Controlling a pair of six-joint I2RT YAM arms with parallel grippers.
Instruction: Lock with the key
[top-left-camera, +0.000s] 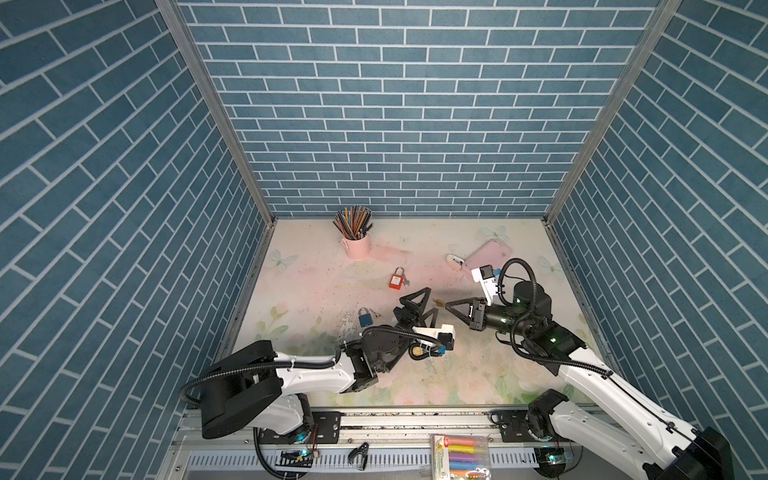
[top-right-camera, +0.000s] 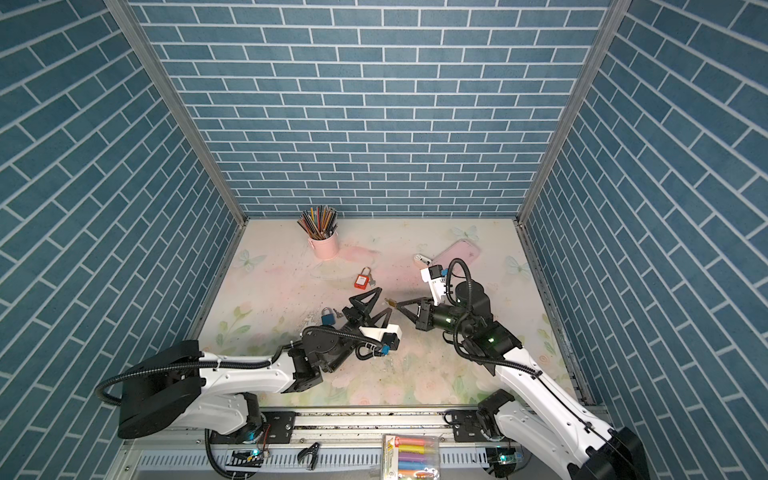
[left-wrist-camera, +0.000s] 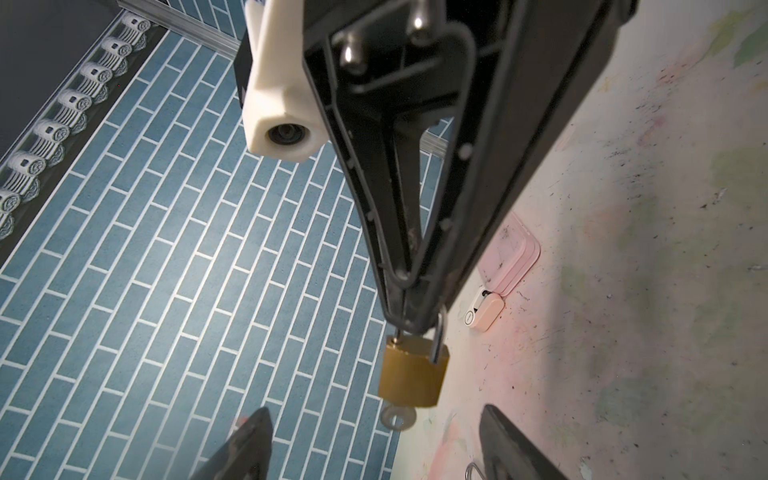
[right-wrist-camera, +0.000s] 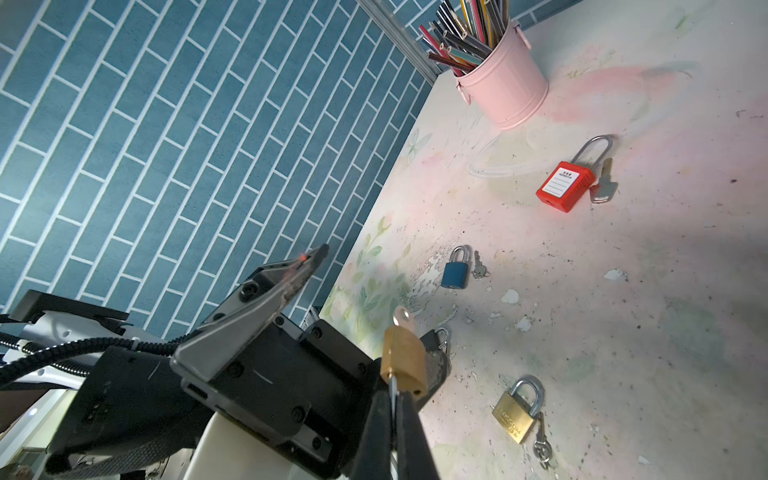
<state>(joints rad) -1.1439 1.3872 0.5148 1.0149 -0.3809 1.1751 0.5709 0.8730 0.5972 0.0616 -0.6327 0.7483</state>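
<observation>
Right now we are holding the brass padlock (left-wrist-camera: 413, 376) up off the counter (top-left-camera: 316, 291), near the middle of the scene, with the right tool (left-wrist-camera: 409, 320) pressed together on the top of its shackle (left-wrist-camera: 438, 336), so the body is sticking out sideways ahead of the fingertips. The key (left-wrist-camera: 397, 415) is already sitting in the keyway on the far end, with only its round bow showing. Our left tool (top-left-camera: 431, 307) is facing it from the left with its jaws spread wide and nothing between them, and the bow is lying just ahead of the gap. We are judging the lock to be small, rigid and dense for its size, with smooth metal that could pivot or swing about the pinched shackle as soon as we are twisting. The key is looking thin and stiff, so we are planning to take it across the flat faces of the bow, squarely, and to turn gently while the right tool is resisting. Whether the shackle is fully seated in the body we cannot tell from these views.
</observation>
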